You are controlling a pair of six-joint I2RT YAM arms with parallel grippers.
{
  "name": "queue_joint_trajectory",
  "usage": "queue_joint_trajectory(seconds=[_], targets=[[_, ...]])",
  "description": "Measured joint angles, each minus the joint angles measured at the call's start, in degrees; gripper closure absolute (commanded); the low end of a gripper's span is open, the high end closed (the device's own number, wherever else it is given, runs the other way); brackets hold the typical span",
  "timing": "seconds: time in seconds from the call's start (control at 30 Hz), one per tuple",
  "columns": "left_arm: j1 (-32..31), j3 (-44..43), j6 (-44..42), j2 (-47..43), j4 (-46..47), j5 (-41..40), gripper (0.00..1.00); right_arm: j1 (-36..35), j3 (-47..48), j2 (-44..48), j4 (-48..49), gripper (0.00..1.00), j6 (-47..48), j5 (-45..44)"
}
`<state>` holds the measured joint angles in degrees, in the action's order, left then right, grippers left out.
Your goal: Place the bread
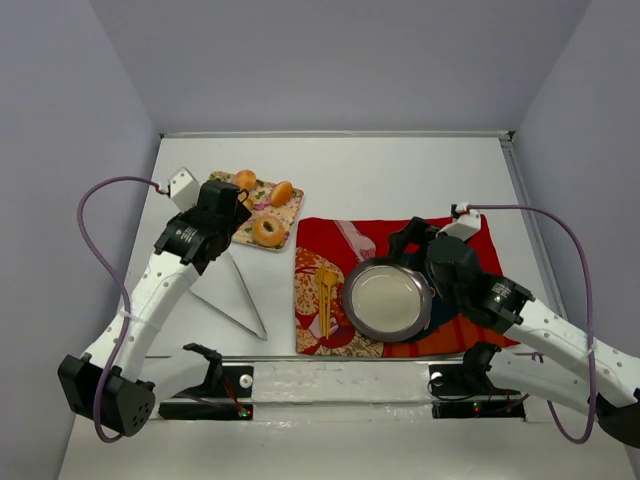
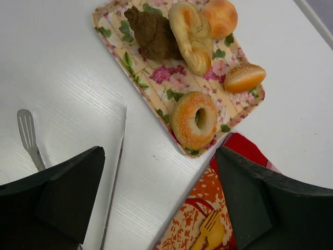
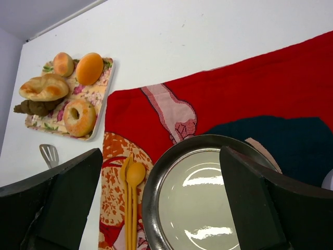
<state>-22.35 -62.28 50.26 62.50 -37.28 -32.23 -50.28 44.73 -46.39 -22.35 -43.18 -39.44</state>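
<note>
My left gripper (image 2: 158,156) hangs over the bread tray (image 2: 156,83), its fingers spread wide and holding nothing.

All five breads lie on the flat, rectangular, flower-printed tray at the far left of the smooth white table (image 2: 62,62): one dark, ridged croissant (image 2: 151,31), one pale glossy twist (image 2: 190,34), one round golden bun (image 2: 221,15), one seeded oval roll (image 2: 243,78) and one sugar-grained ring (image 2: 182,122) at the corner nearest my fingers. One pair of thin metal tongs (image 2: 118,161) lies just beside the tray. My right gripper (image 3: 161,153) is spread apart too, empty, above one shiny round metal plate (image 3: 203,203) on one patterned red cloth (image 3: 250,99), with one yellow fork (image 2: 209,221) and one yellow spoon (image 3: 136,173) side by side.
</note>
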Motion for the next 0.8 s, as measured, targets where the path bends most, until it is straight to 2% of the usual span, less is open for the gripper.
queue_joint_trajectory(seconds=[0.33, 0.7, 0.8], targets=[[0.0, 2.3, -3.4, 1.3, -2.5, 8.0, 0.01, 0.0, 0.0, -1.4, -0.1, 0.00, -0.2, -0.2], [0.0, 19.0, -1.6, -9.5, 1.4, 16.9, 0.01, 0.0, -1.6, -1.4, 1.4, 0.00, 1.2, -0.8], [0.0, 21.4, 0.5, -9.7, 1.1, 17.7, 0.01, 0.0, -2.6, -1.5, 1.9, 0.00, 1.8, -0.7]])
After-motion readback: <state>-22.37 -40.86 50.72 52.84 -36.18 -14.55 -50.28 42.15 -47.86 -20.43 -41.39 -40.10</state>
